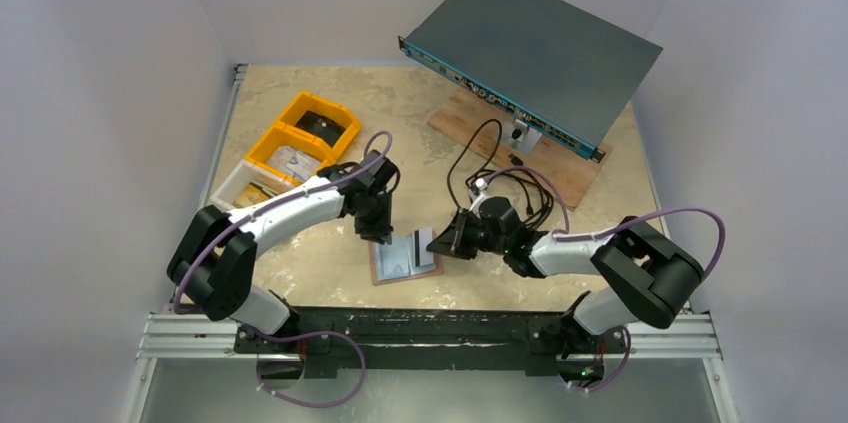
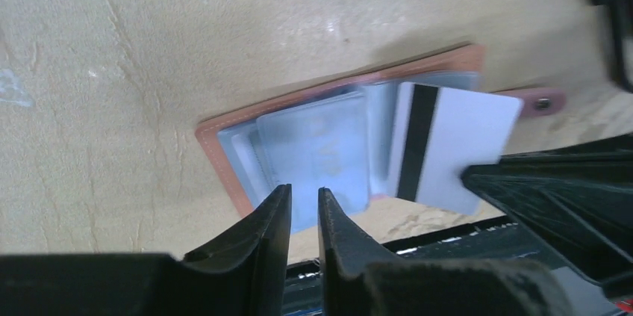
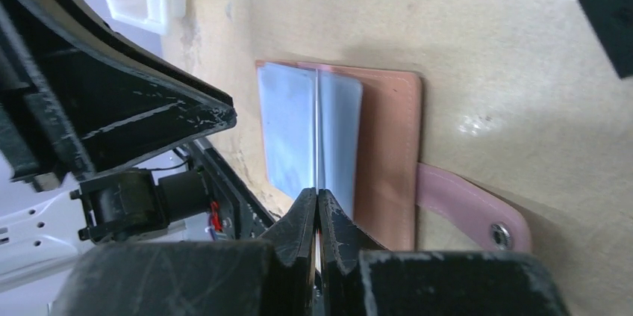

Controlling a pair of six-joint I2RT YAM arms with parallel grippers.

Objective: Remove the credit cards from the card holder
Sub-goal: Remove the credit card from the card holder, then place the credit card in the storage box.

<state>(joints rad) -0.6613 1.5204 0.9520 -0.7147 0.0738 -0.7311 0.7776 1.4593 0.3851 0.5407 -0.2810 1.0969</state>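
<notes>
Two arms meet over the card holder point(image 3: 388, 159), which lies open and flat on the counter point(image 1: 320, 278) near the front edge, roughly midway between the arm bases. Inside faces up; strap point(image 3: 463, 208) with its snap stud point(image 3: 500, 235) sticks out on the right arm's side.

Right gripper point(image 3: 318, 195): clamped on a white card point(image 2: 470, 144) with a dark stripe, pinching it by the middle of one edge. Card stands tilted on edge over the holder's right half. Can't tell if its lower edge is clear of the sleeve.

Left gripper point(image 2: 304, 193): fingers only a narrow slit apart, nothing between them. It hovers just over the far edge of the holder's other half, above the pale blue-grey credit cards point(image 2: 321, 152) seated in their sleeves. Contact with them can't be judged.

Elsewhere on the counter, well apart from the holder: yellow bins point(image 1: 303, 138) at back left, a grey rack unit point(image 1: 530, 53) propped on a wooden board point(image 1: 560, 168) at back right, and black cables point(image 1: 490, 168) in front of it.
</notes>
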